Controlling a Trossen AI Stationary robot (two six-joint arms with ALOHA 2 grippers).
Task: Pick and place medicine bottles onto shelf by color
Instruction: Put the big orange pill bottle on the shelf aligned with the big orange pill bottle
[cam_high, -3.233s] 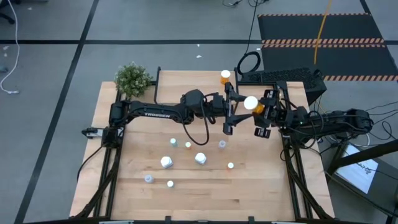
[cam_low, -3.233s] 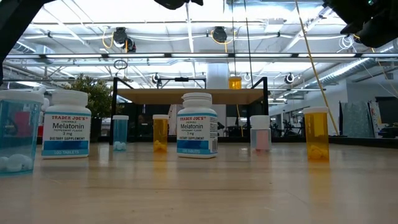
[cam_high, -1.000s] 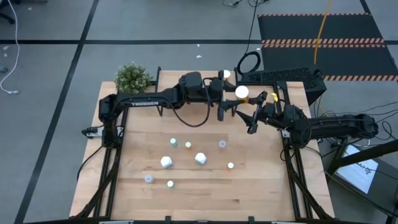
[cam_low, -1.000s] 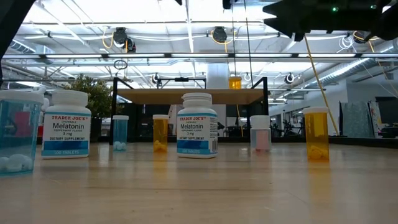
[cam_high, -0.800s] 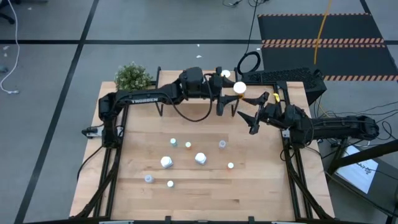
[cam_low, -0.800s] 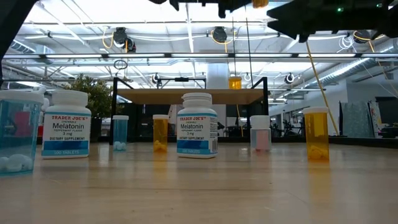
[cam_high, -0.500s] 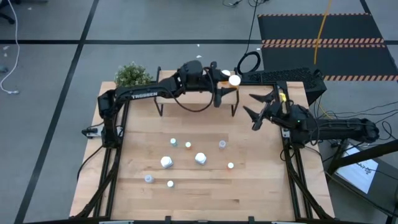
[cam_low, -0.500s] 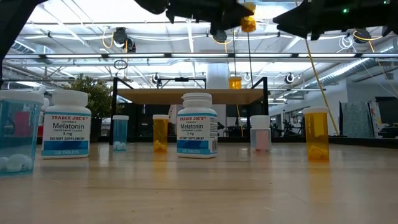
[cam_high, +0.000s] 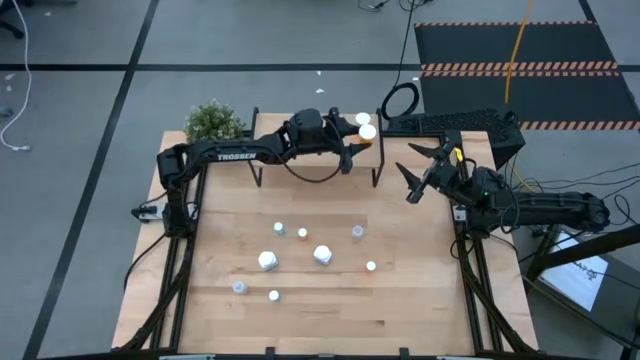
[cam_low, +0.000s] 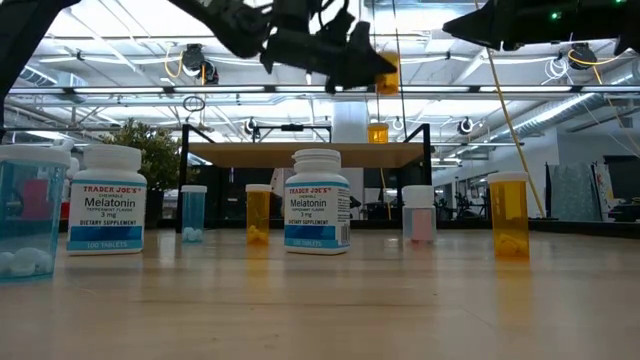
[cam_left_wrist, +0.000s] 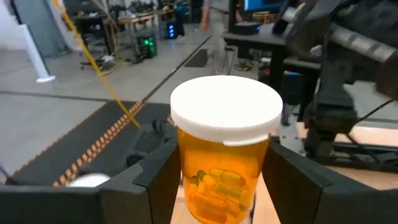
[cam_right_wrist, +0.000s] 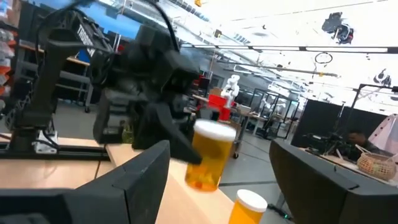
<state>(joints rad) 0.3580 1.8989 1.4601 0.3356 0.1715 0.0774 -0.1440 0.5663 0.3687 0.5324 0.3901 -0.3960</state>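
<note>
Gripping orange bottle (cam_left_wrist: 225, 149) (left hand (cam_left_wrist: 217, 186))

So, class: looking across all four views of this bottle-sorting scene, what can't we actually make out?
- High view: body colours of the table bottles; only white caps face the camera.
- Low view: the leftmost blue bottle, cut by the edge.
- Left wrist view: bottom of the orange bottle held in the left gripper, cut off.
- Right wrist view: left arm, blurred.

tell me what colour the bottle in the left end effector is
Orange bottle with a white cap, clearest in the left wrist view.
</note>
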